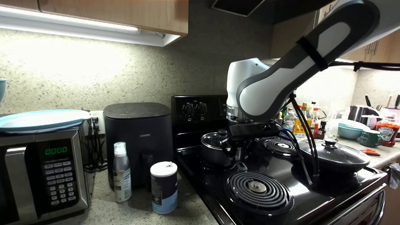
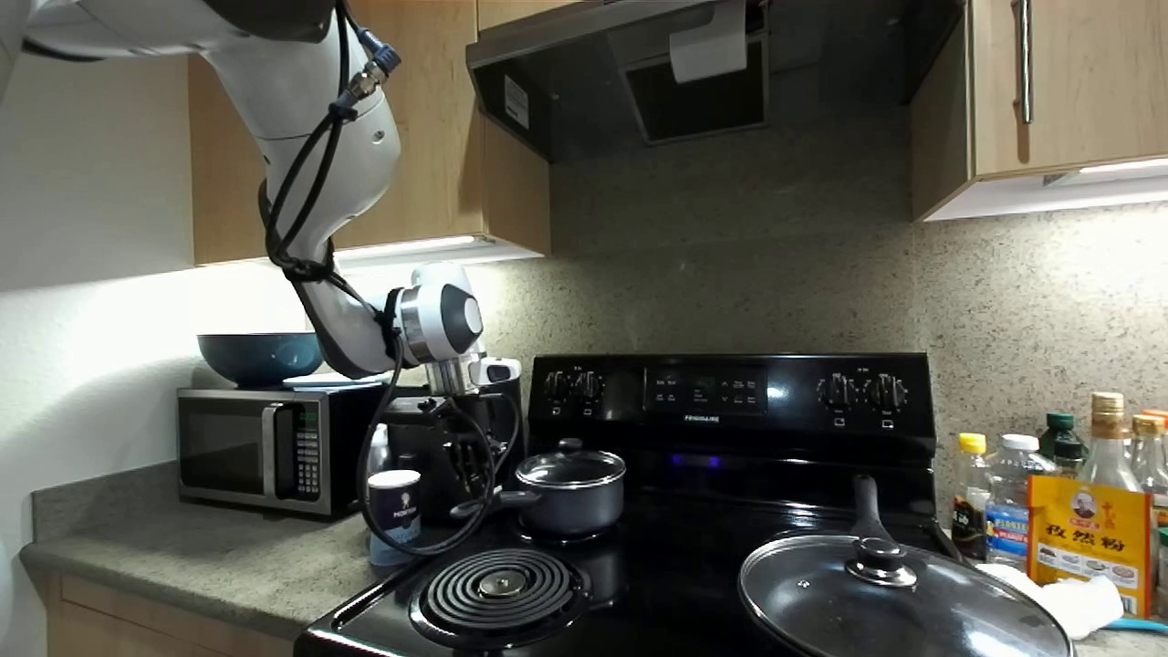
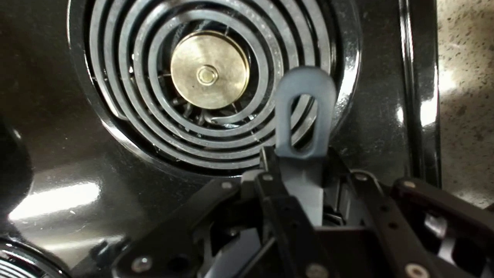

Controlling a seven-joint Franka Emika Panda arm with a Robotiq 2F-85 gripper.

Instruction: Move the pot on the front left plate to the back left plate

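The dark grey pot (image 1: 214,153) with its glass lid stands upright over the back left plate (image 1: 215,169); the pot also shows in an exterior view (image 2: 573,504). I cannot tell whether its base touches the coil, which it mostly covers. My gripper (image 2: 479,488) is beside the pot, shut on its long handle. In the wrist view my fingers (image 3: 301,164) sit on both sides of the handle (image 3: 306,79), whose slotted end points over the front left plate (image 3: 210,71). That plate is bare, as both exterior views show (image 1: 257,189) (image 2: 502,589). The pot's body is hidden in the wrist view.
A wide black lidded pan (image 1: 334,154) stands at the stove's front right. The back right burner (image 1: 279,145) shows its coil. An air fryer (image 1: 137,147), a salt canister (image 1: 164,187) and a spray bottle (image 1: 122,175) stand left of the stove. The control panel (image 2: 703,392) rises behind.
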